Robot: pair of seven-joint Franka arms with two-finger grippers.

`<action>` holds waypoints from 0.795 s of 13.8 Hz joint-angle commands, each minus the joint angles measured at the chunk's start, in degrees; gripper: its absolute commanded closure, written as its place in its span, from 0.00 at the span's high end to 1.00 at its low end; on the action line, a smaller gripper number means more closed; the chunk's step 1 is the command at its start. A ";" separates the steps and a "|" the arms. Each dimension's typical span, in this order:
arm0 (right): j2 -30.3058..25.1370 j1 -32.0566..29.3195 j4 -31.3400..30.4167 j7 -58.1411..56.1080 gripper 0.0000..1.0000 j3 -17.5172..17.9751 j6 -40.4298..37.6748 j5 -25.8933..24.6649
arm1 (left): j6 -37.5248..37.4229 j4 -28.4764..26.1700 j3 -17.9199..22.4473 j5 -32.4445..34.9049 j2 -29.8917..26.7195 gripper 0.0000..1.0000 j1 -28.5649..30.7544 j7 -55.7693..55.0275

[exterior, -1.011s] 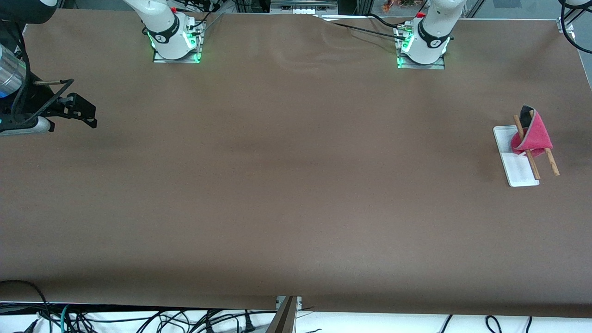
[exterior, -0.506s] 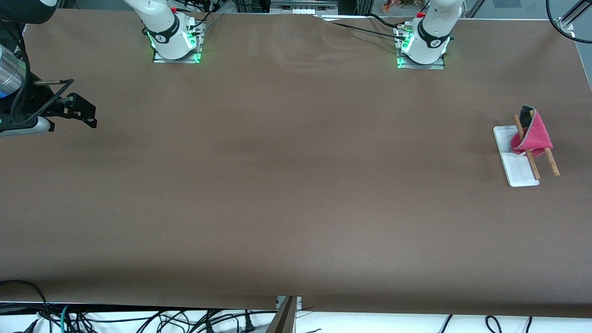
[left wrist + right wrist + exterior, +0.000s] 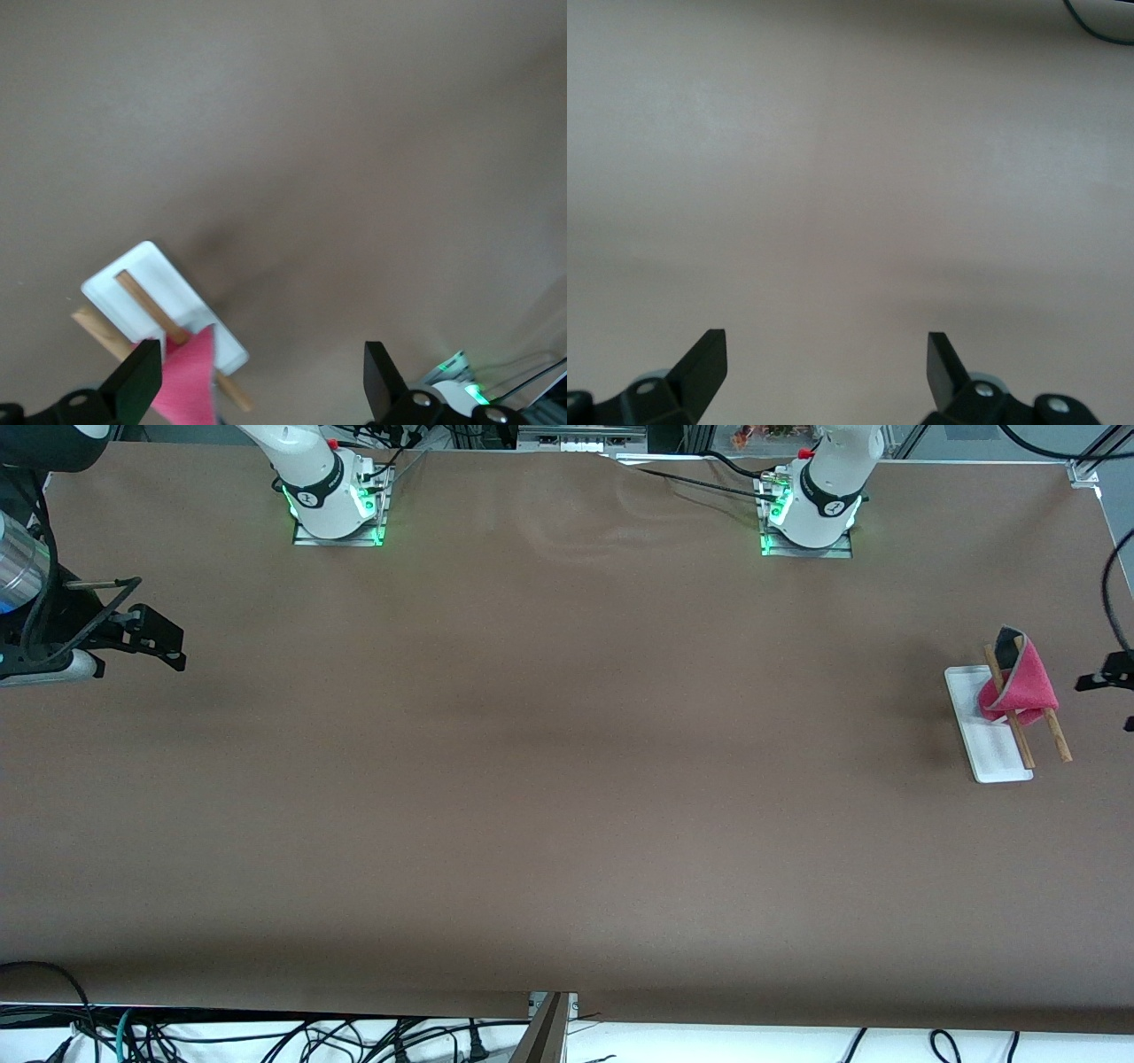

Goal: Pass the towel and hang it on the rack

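Note:
The pink-red towel (image 3: 1023, 686) hangs folded over the two wooden rods of the rack (image 3: 990, 748), its dark grey face showing at the top. The rack stands on its white base at the left arm's end of the table. My left gripper (image 3: 1113, 698) is up in the air beside the rack, at the table's end, open and empty. The left wrist view shows the rack (image 3: 155, 288) and the towel (image 3: 188, 381) just past one finger of that open gripper (image 3: 261, 361). My right gripper (image 3: 175, 648) waits open over the right arm's end of the table, with only bare table under it (image 3: 826, 345).
A brown mat (image 3: 567, 779) covers the whole table. The two arm bases (image 3: 337, 509) (image 3: 808, 518) stand along the edge farthest from the front camera. Loose cables (image 3: 266, 1036) hang below the nearest edge. A black cable (image 3: 1109, 593) loops above the left gripper.
The left gripper has come into the front view at the table's end beside the rack, and its cable has swung with it. Towel, rack and right arm have not moved.

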 commanded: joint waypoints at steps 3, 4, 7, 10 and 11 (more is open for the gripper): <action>0.42 -0.38 1.09 -1.02 1.00 0.04 -0.26 1.05 | 4.18 -15.12 1.00 5.46 -12.73 1.00 -7.54 -16.12; 0.42 -0.38 1.09 -1.02 1.00 0.04 -0.26 1.05 | 4.61 -16.53 1.00 5.47 -13.53 1.00 -8.68 -18.76; 0.42 -0.38 1.09 -1.02 1.00 0.04 -0.26 1.05 | 8.48 -23.20 0.92 5.55 -18.80 1.00 -11.58 -29.75; 0.60 -0.38 1.09 -0.93 1.00 0.04 -0.26 1.05 | 8.66 -24.01 0.92 5.47 -19.87 1.00 -14.57 -41.59; 0.60 -0.38 1.09 -0.93 1.00 0.04 -0.26 1.05 | 8.75 -24.10 0.92 5.47 -19.87 1.00 -15.10 -44.34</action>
